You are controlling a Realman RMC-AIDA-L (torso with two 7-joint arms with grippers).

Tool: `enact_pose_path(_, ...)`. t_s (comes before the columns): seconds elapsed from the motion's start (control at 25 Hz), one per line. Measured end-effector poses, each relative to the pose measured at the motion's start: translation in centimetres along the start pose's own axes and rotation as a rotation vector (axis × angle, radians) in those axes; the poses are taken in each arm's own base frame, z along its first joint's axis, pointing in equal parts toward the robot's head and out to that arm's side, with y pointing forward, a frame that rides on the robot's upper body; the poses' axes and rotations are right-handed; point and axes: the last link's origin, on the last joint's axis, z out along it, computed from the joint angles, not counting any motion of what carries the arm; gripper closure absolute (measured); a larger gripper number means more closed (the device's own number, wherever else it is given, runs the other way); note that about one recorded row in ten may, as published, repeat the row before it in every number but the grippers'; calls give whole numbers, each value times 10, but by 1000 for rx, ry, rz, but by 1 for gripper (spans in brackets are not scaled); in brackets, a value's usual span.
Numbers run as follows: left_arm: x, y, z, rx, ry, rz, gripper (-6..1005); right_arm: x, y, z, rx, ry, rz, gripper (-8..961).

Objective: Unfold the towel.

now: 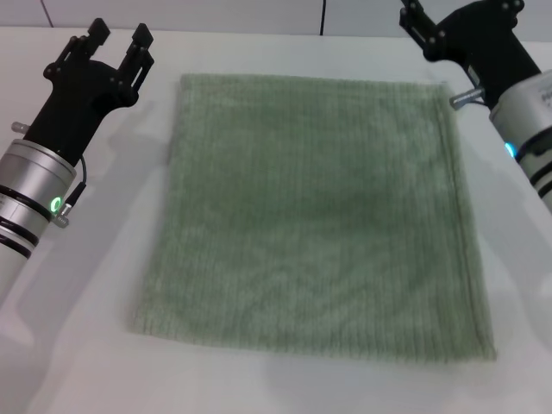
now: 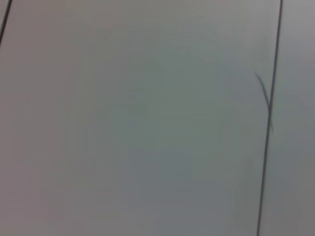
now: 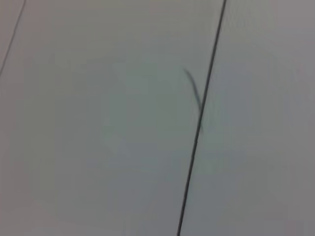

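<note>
Both arms share one build: a matte black angular wrist housing tapering into a black left claw and right claw, behind it a brushed silver cylindrical sleeve with black bands. Each silver section carries a small glowing light, green on the left arm, bluish on the right. A thin black cable loops beside the left sleeve, and a silver stud projects from the right arm.

White tabletop, matte, soft even light w/ faint shadows. Behind it, pale wall panels w/ thin dark vertical seams. Wrist views: same pale panels, dark seam.
</note>
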Motion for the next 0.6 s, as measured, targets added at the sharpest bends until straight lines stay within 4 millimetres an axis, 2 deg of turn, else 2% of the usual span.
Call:
enact_pose_path(0.44, -1, -9, -5, 36, -2, 28, 297, -8, -9, 12, 21, -39, 14, 168)
enact_pose_path(0.56, -1, -10, -6, 40, -7, 34, 140, -7, -8, 12, 18, -40, 13, 168)
enact_pose_path(0.6, -2, -11, -6, 43, -9, 35, 140, -7, -7, 12, 17, -39, 13, 168)
